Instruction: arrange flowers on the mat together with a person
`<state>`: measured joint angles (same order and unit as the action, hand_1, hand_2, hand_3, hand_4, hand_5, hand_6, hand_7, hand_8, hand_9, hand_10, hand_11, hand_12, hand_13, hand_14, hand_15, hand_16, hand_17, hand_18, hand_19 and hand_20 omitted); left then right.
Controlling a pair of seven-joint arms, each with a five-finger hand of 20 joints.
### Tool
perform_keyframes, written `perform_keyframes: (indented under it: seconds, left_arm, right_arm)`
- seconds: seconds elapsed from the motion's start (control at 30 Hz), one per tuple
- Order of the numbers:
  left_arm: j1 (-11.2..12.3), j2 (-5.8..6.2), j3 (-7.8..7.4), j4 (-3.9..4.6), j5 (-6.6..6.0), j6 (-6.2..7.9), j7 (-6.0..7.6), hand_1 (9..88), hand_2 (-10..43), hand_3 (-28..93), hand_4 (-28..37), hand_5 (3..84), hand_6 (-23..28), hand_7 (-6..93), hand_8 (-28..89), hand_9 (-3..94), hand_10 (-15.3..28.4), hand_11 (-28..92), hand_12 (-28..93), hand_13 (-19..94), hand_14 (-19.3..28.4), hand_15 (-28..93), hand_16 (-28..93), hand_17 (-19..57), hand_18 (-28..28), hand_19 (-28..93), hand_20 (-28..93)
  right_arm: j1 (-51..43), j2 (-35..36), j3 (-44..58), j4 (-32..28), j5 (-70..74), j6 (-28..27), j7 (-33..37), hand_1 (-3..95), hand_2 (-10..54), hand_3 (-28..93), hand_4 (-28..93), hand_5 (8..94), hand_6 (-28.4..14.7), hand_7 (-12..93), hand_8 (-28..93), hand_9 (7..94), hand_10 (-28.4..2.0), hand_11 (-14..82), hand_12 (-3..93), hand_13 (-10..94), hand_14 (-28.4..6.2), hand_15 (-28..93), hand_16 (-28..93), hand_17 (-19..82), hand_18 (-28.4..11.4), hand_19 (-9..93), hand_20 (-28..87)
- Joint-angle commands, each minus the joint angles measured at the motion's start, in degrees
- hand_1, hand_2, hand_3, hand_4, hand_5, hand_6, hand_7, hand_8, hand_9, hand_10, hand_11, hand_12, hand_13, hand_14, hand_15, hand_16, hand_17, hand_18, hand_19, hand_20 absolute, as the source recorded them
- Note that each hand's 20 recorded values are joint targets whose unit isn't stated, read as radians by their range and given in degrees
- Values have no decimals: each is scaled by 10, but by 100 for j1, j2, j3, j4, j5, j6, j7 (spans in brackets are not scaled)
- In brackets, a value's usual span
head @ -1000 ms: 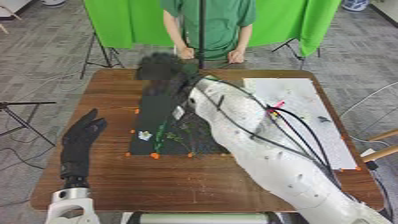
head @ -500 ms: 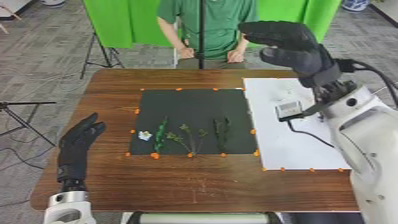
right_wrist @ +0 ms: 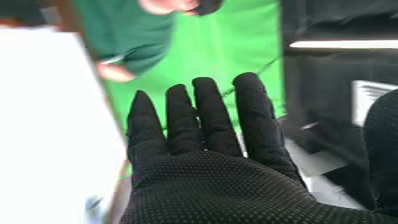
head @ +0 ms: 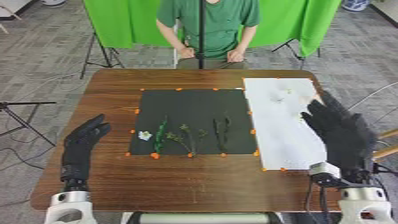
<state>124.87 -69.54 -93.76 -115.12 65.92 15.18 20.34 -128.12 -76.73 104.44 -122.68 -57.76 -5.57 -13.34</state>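
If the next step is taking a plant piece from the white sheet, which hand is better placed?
Probably the right hand: it hovers at the white sheet with the plant pieces, while the left hand is to the left of the black mat.

A green curtain hangs behind the brown wooden surface; grey patterned flooring surrounds it, with black stands nearby.

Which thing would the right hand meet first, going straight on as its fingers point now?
Probably the green curtain beyond the table; both views put it ahead of the right hand. The hand's height above the white sheet is unclear.
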Motion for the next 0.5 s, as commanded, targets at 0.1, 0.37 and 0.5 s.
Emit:
perform_keyframes:
  seconds: [0.1, 0.37, 0.5]
  left_arm:
    - [49, -41, 24, 21, 63, -130, -90, 339, -95, 606, -234, 464, 40, 140, -76, 484, 128, 208, 142, 418, 152, 188, -2, 133, 106, 83, 197]
    - [39, -37, 35, 26, 67, -150, -100, 338, -95, 608, -230, 466, 40, 139, -75, 485, 129, 209, 143, 419, 152, 189, -2, 133, 106, 84, 197]
    - [40, -40, 40, 22, 57, -136, -100, 336, -95, 611, -228, 467, 40, 139, -75, 486, 129, 207, 143, 420, 152, 189, -2, 133, 106, 84, 197]
  right_arm:
    - [-535, -171, 82, 38, -221, -168, -184, 46, 39, 759, -184, 375, -9, 68, -78, 362, -147, 31, 114, 265, -112, 60, 119, 155, -148, 9, 240]
    - [-365, -129, -31, 120, -200, -93, -161, 47, 39, 765, -185, 383, -7, 77, -83, 371, -147, 35, 116, 275, -113, 75, 111, 161, -149, 10, 242]
    - [-506, -224, 112, 109, -192, -293, -234, 47, 39, 766, -185, 388, -8, 77, -83, 377, -148, 35, 116, 280, -117, 81, 109, 163, -150, 10, 243]
